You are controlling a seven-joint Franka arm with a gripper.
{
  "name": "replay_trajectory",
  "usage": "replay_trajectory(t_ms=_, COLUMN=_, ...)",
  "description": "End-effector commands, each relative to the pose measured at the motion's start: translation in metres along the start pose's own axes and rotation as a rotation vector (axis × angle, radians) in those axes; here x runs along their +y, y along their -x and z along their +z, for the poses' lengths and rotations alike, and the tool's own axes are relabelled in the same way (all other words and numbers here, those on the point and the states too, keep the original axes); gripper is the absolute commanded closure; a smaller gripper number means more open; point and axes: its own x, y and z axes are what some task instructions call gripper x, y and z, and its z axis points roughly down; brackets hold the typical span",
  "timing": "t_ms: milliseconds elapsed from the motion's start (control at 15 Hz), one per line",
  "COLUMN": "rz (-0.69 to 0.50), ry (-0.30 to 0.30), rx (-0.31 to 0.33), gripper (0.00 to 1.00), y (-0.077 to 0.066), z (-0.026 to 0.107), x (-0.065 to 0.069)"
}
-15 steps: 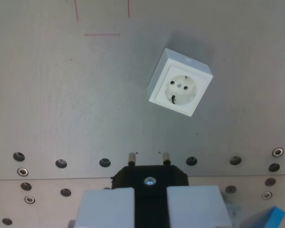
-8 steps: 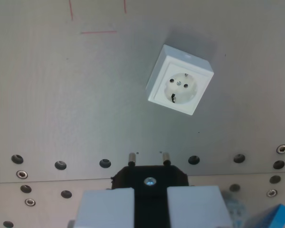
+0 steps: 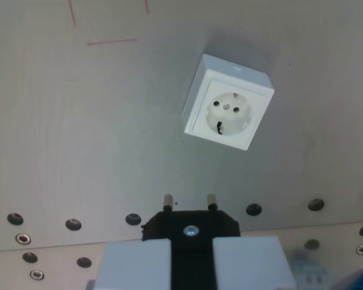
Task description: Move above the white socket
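White socket is seen in the upper middle of the wrist view, a little toward the wrist view's right, lying on a plain grey plate. Its square housing is turned at an angle to the frame edges, and its round recessed face with two pin holes is shown to the camera, with a small dark mark at the lower rim of the recess.

At the bottom centre, the gripper is seen from behind, its two pale grey fingers closed from either side on a black plug. A silver screw head is visible in the middle of the plug body, and two metal pins are pointed upward in the frame, toward the socket. The pins are well apart from the socket, with bare plate between them, and the socket is offset toward the wrist view's right of the pins.

A row of dark round holes is seen across the plate just behind the plug, and further holes with bright metal inserts lie on a lighter strip below them. Thin red lines are drawn on the plate at the upper left. A blue object is just visible at the lower right corner; what it is cannot be told.
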Motion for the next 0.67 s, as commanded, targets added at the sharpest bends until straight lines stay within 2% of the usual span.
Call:
replay_trajectory(t_ms=67, rz=0.122, ry=-0.016, rx=0.099, gripper=1.0, y=0.004, z=0.014, x=0.004)
replay_trajectory(t_ms=667, rz=0.216, ry=-0.029, rx=0.087, gripper=1.0, y=0.011, z=0.052, x=0.014)
